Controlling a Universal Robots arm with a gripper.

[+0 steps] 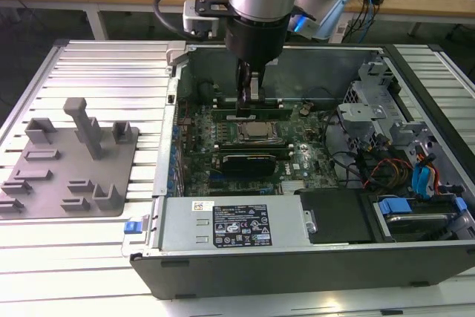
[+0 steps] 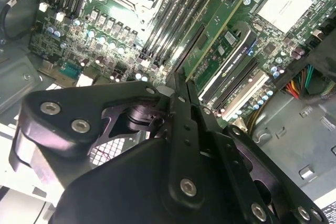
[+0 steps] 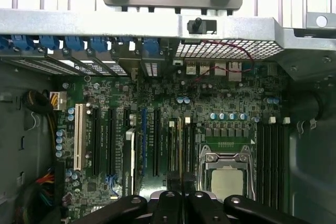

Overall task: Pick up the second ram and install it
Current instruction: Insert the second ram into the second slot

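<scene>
While my gripper (image 2: 181,84) is clamped on the second ram stick (image 2: 227,24), the stick shows long, narrow and green, with a gold edge, dark chips and a pale label. It stands on edge over the memory slots (image 3: 171,148) just beside the processor socket (image 3: 227,179).

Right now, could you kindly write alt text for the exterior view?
The arm's gripper reaches down into an open computer case, holding the second ram at the motherboard beside the processor socket. A grey fixture plate lies on the exterior view's left.
</scene>
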